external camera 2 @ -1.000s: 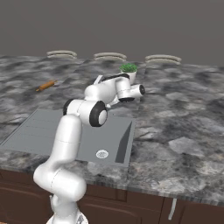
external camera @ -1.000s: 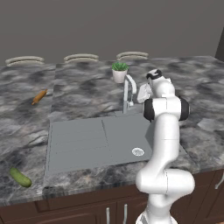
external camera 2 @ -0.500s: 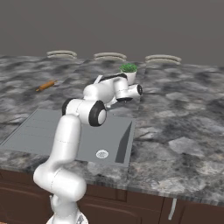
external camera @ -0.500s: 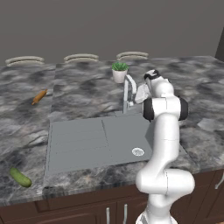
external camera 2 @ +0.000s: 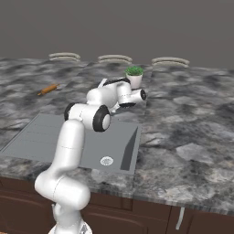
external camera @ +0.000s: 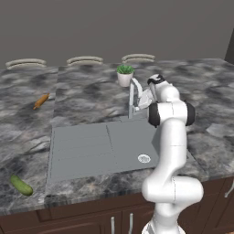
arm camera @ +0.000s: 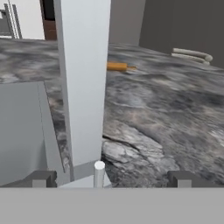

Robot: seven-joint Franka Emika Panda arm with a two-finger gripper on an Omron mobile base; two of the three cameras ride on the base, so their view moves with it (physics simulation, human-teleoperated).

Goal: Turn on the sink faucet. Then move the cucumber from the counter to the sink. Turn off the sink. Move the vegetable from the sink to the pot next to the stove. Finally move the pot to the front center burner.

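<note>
White arm bent forward at the elbow, gripper point(arm camera: 109, 177) level at 12 o'clock, its jaws spread wide, holding nothing

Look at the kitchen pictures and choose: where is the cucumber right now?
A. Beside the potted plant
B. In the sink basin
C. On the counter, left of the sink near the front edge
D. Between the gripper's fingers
C: the cucumber lies on the counter left of the sink, near the front edge.

Grey wall point(external camera: 114, 27), dark brown cabinets point(external camera 2: 137, 215)
</note>
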